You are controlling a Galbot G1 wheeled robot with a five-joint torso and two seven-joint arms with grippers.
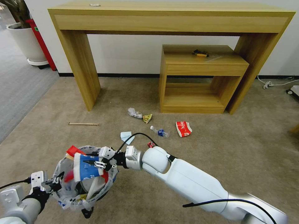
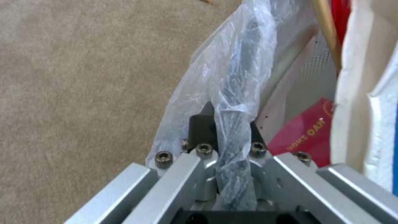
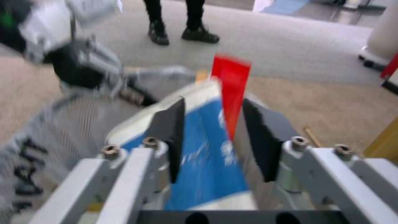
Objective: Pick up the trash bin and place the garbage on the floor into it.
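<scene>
A broad beige-brown short-pile carpet floor (image 1: 249, 146) spreads in front of a long light-wood console table (image 1: 171, 18) standing against the far wall, with a smaller light-wood shelf unit (image 1: 199, 77) tucked under its right half. At the near left, the small round black trash bin (image 1: 81, 183), lined with a crinkled translucent white plastic bag, is held off the carpet by the left gripper (image 1: 56, 185), whose black fingers (image 2: 202, 129) are clamped on the bag-covered rim at the bin's left side. The white right arm reaches in from the near right, and the right gripper (image 1: 96, 163) sits over the bin mouth with its jaws apart on either side of a crumpled blue-and-white paper cup (image 3: 207, 155) that rests on top of the bin's contents, beside a red wrapper (image 1: 74, 151).

Further out on the carpet lie a red-and-white carton (image 1: 183, 128) at right, a clear plastic bottle (image 1: 160, 132) just left of it, a pale blue tissue (image 1: 126, 137) near the bin, a crumpled white wad (image 1: 135, 113) touching a small yellow-green wrapper (image 1: 147, 118), a thin wooden stick (image 1: 83, 123) to the far left, and a small red scrap (image 1: 151, 144) beside the right arm.
</scene>
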